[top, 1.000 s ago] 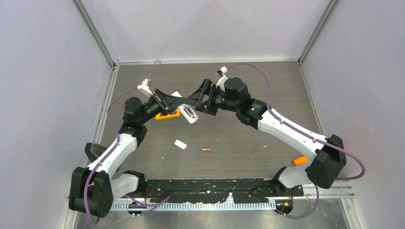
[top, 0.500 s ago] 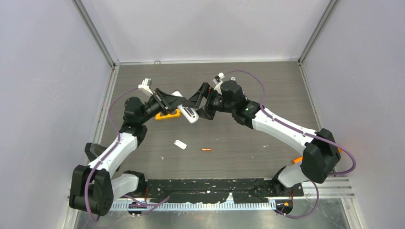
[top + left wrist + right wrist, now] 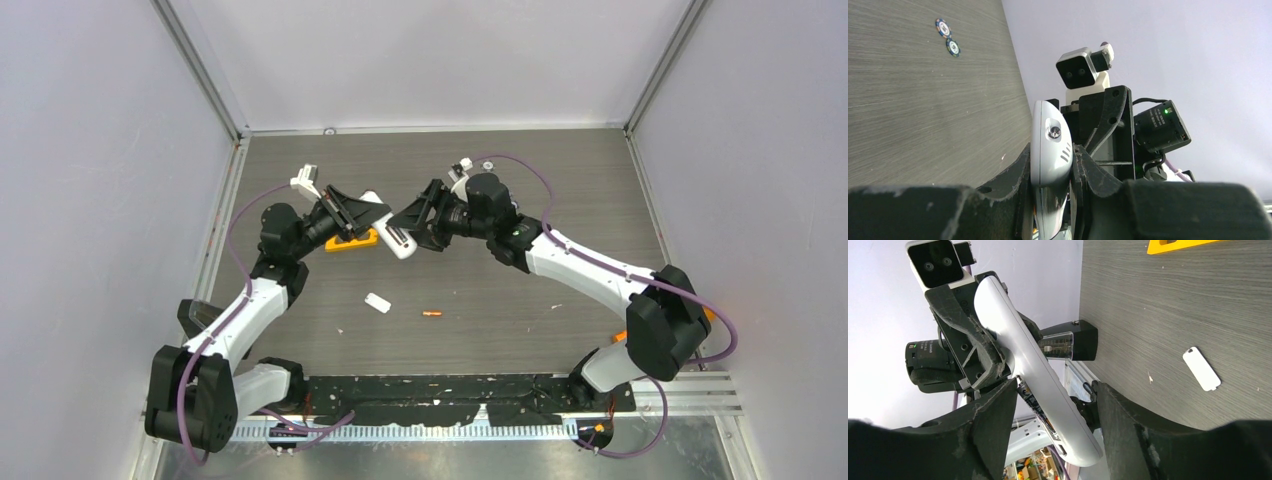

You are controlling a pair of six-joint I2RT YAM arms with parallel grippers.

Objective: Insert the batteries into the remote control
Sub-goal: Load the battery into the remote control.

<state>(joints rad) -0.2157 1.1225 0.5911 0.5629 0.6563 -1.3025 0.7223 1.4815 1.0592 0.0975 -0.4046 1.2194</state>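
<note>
My left gripper [image 3: 372, 213] is shut on the white remote control [image 3: 398, 241] and holds it above the table. It shows clamped edge-on between the pads in the left wrist view [image 3: 1049, 145]. My right gripper [image 3: 412, 218] is open, and its jaws straddle the remote's lower end [image 3: 1048, 390] without clamping it. A dark battery [image 3: 1036, 403] lies in the remote's open slot, close to my right gripper's left finger [image 3: 993, 415]. The orange battery [image 3: 431, 314] lies on the table in front.
A small white tab [image 3: 377, 302] lies left of the orange battery and also shows in the right wrist view [image 3: 1202, 368]. A flat orange triangle [image 3: 352, 241] lies under the left gripper. Two small round discs [image 3: 948, 37] lie on the table.
My right gripper has come down around the remote's lower end. The left gripper and the remote have stayed in place.
</note>
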